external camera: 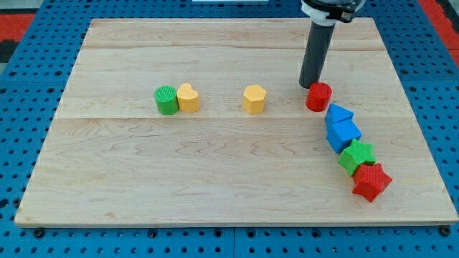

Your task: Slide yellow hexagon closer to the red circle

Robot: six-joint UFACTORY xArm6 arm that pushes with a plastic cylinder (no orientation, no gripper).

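Observation:
The yellow hexagon (pixel 254 99) sits near the middle of the wooden board (pixel 215 179). The red circle (pixel 318 96) stands to the hexagon's right, with a gap of about one block's width and a half between them. My tip (pixel 309 86) rests on the board just above and to the left of the red circle, close to it or touching it. It is well to the right of the yellow hexagon.
A green circle (pixel 166 100) and a yellow heart (pixel 188 97) touch each other at the left. Below the red circle run a blue triangle (pixel 338 115), a blue block (pixel 343 134), a green star (pixel 357 156) and a red star (pixel 371 181).

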